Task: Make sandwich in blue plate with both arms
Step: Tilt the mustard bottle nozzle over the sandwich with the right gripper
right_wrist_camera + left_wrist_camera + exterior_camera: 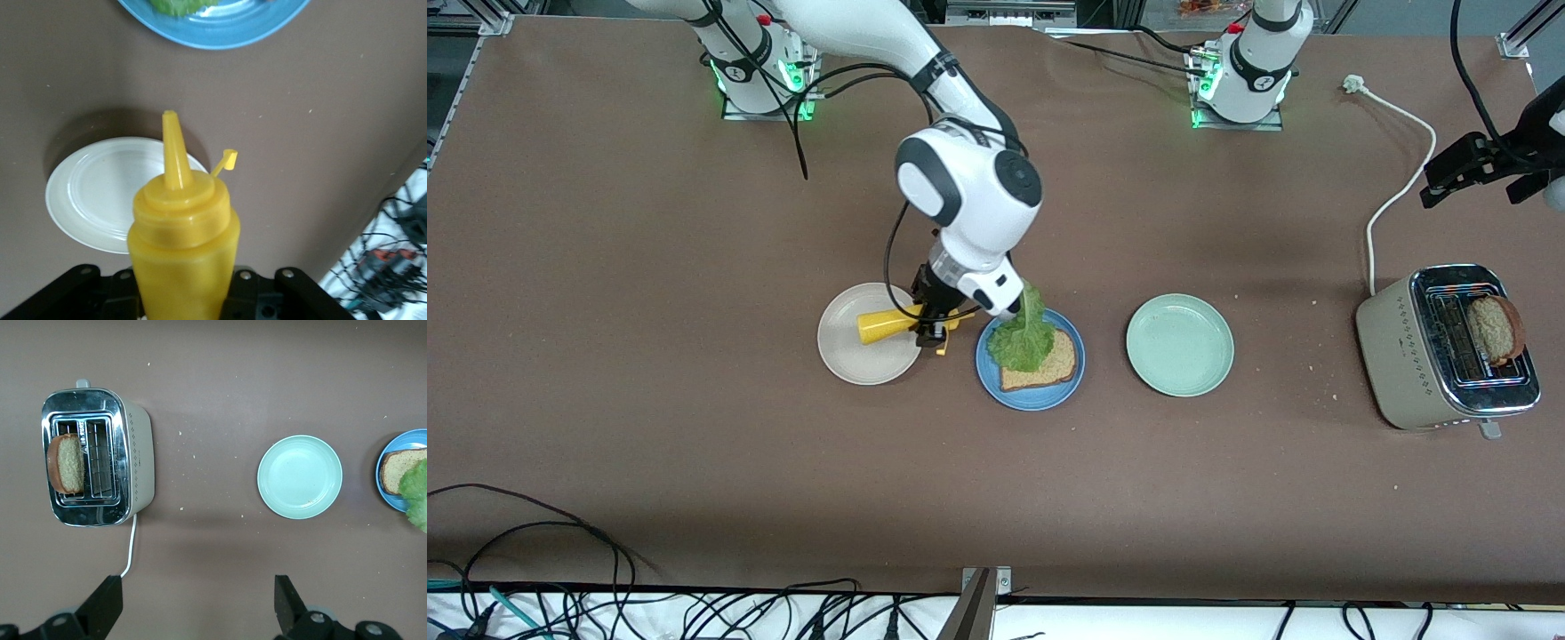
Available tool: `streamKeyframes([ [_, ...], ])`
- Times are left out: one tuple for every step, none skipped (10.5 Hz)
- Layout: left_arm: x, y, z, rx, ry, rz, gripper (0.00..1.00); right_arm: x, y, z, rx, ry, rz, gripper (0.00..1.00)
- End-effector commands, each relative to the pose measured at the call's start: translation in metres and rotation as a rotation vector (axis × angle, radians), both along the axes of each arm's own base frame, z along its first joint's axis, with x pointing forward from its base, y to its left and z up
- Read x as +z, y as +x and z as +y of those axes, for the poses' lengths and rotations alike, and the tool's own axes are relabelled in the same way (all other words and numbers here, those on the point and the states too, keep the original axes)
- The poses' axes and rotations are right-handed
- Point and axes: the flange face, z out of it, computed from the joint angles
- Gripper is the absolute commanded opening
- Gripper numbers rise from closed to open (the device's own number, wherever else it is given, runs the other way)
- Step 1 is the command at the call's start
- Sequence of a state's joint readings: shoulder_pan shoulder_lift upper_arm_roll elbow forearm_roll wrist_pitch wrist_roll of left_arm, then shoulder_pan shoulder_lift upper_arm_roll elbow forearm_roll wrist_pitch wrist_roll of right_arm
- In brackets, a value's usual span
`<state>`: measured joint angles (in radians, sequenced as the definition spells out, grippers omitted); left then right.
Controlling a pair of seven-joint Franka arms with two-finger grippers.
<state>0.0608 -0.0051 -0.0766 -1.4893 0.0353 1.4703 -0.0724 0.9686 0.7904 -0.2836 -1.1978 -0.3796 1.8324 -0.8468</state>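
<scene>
The blue plate [989,378] holds one brown toast slice [1053,368] with a ruffled green lettuce leaf [1021,342] lying over it. My right gripper [934,325] is shut on a yellow squeeze bottle [882,325] and holds it on its side over the beige plate's [854,360] edge, beside the blue plate. In the right wrist view the bottle [181,227] fills my right gripper [183,293], with the blue plate [220,30] past its nozzle. A second toast slice [1496,329] stands in the toaster [1414,356]. My left gripper [1440,182] is open and empty, over the table by the toaster; it waits [197,603].
A pale green plate [1179,345] lies between the blue plate and the toaster. The toaster's white cord [1400,187] runs toward the left arm's base. Cables lie along the table edge nearest the front camera. The left wrist view shows the toaster [137,453], green plate [300,477] and blue plate [407,439].
</scene>
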Motion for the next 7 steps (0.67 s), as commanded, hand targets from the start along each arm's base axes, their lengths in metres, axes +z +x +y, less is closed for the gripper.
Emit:
streamKeyframes([
  [0.005, -0.002, 0.003, -0.015, 0.030, 0.000, 1.00, -0.007, -0.016, 0.030, 0.054, -0.069, -0.062, 0.07],
  [0.005, -0.002, 0.003, -0.013, 0.032, 0.000, 1.00, -0.004, -0.014, 0.029, 0.055, -0.065, -0.062, 0.06],
  [0.005, -0.002, 0.003, -0.013, 0.032, 0.000, 1.00, 0.002, -0.013, 0.028, 0.055, -0.057, -0.057, 0.06],
  [0.005, -0.002, 0.003, -0.013, 0.030, 0.000, 1.00, 0.009, -0.014, 0.024, 0.047, -0.051, -0.036, 0.06],
  [0.005, -0.002, 0.003, -0.013, 0.032, 0.000, 1.00, 0.011, -0.011, 0.018, 0.046, -0.038, 0.013, 0.06],
  [0.005, -0.002, 0.003, -0.013, 0.032, 0.000, 1.00, 0.024, -0.004, 0.008, 0.030, 0.017, 0.055, 0.06],
  [0.005, -0.002, 0.004, -0.011, 0.032, 0.000, 1.00, 0.041, 0.007, -0.009, -0.014, 0.089, 0.089, 0.06],
])
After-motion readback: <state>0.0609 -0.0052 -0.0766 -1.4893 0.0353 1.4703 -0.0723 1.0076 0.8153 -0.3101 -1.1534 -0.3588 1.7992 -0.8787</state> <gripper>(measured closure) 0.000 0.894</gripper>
